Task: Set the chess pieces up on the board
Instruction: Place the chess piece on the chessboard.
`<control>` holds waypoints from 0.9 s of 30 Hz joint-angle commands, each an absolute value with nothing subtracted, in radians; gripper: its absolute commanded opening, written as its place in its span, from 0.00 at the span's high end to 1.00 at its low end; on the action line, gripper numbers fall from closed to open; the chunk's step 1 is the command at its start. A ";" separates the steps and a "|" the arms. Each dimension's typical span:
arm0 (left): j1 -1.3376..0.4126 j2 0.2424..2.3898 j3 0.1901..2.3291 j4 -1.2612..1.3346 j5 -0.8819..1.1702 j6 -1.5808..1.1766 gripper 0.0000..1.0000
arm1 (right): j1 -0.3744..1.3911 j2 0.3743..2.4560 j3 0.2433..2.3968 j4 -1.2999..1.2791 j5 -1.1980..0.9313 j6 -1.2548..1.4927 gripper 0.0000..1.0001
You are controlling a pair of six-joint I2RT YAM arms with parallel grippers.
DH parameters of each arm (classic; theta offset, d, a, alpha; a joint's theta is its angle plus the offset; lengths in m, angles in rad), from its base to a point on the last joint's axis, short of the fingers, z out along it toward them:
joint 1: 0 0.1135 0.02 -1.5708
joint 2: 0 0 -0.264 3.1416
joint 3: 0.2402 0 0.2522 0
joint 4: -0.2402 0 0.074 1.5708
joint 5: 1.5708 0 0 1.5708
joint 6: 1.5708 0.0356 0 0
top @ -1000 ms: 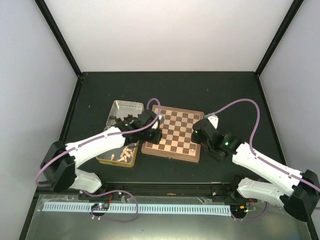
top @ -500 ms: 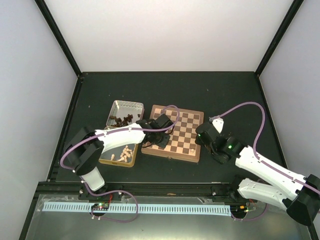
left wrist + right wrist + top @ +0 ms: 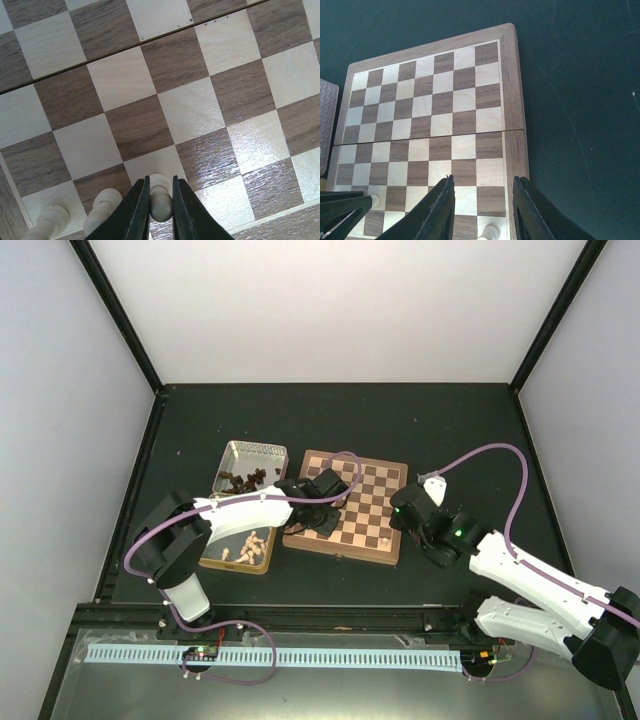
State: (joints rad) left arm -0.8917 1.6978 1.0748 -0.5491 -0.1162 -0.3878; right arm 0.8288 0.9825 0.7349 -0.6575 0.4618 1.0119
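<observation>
The board (image 3: 350, 502) lies mid-table and fills the left wrist view (image 3: 165, 100). My left gripper (image 3: 318, 516) is over the board's near-left part. In the left wrist view it (image 3: 160, 189) is shut on a cream chess piece (image 3: 161, 205), held upright with its base at a light square. Two cream pieces (image 3: 102, 212) stand just left of it. My right gripper (image 3: 482, 186) is open and empty above the board's near-right corner (image 3: 405, 512). A cream piece (image 3: 490, 233) stands there, also seen from above (image 3: 384, 538).
A silver tin half (image 3: 262, 452) holding dark brown pieces (image 3: 243, 480) sits left of the board. In front of it a gold-sided tin half (image 3: 240, 566) holds cream pieces (image 3: 250, 544). The left arm's purple cable loops over the board, the right arm's over the table to the right of it.
My left gripper has moved from the tins' edge rightward onto the board's near-left part, then held still. My right gripper has drawn slightly back to the right.
</observation>
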 commanded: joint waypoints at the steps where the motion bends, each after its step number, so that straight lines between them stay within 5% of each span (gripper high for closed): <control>1: -0.896 1.714 1.107 -0.534 -0.114 -0.365 0.86 | 0.822 0.980 0.730 -0.642 0.488 1.017 0.66; 11: -0.896 1.718 1.109 -0.515 -0.120 -0.367 0.90 | 0.822 0.974 0.728 -0.644 0.482 1.019 0.65; 27: -0.876 1.583 1.131 -0.533 -0.092 -0.389 0.65 | 0.822 0.950 0.728 -0.637 0.482 1.021 0.65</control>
State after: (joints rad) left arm -0.8902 1.6749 1.0771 -0.5282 -0.1081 -0.3775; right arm 0.8284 0.9756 0.7341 -0.6575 0.4603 1.0119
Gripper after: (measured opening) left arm 0.326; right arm 0.348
